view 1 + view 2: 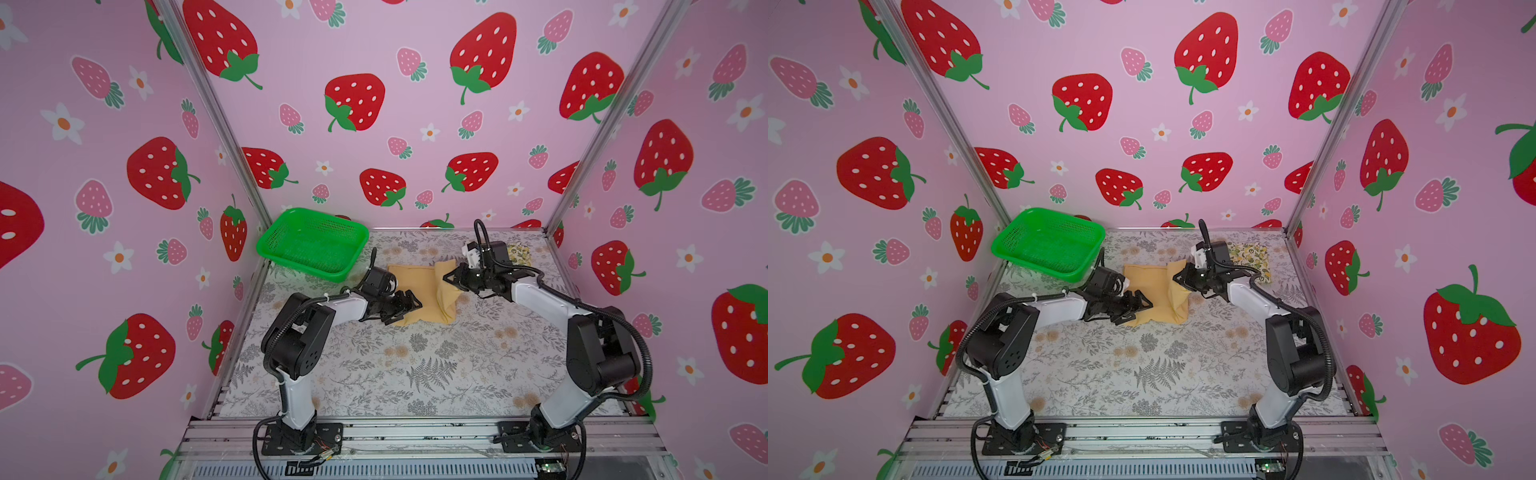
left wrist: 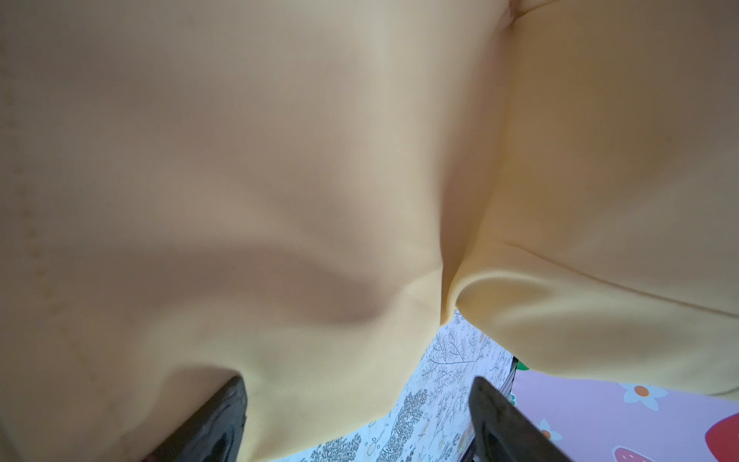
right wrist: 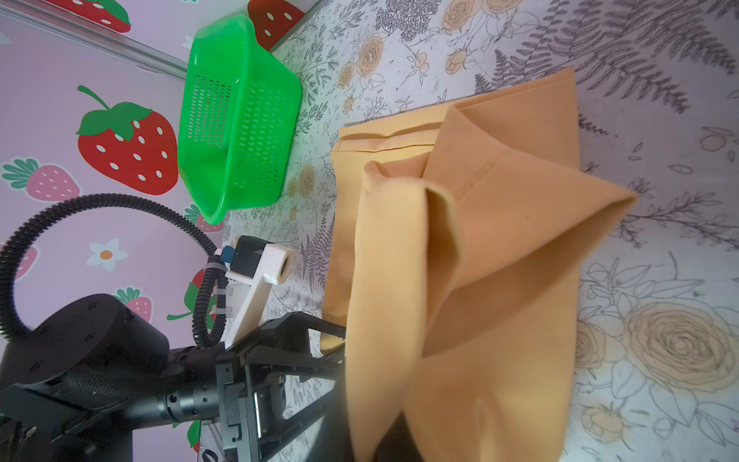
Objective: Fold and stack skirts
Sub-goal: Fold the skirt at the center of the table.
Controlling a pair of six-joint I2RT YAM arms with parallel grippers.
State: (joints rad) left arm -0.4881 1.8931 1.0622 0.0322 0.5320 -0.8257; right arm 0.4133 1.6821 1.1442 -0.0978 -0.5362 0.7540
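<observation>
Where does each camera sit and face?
Top views: high at the robot's side, looking down on left gripper, right gripper, mustard skirt, green basket.
Left wrist: behind the left gripper, close against the mustard skirt; both fingers show.
Right wrist: behind the right gripper, facing the lifted skirt fold, green basket, left gripper; own fingers mostly hidden.
Shared: all show the mustard skirt.

Skirt (image 1: pixel 417 286) on table (image 1: pixel 415 374), middle rear, second skirt (image 1: pixel 1252 257) to its right, basket (image 1: pixel 311 245) to its left.

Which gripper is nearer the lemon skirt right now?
Right. The right gripper, shut on a lifted flap of the mustard skirt, is near the lemon skirt; the left gripper, open, is across the mustard skirt, farther away.
</observation>
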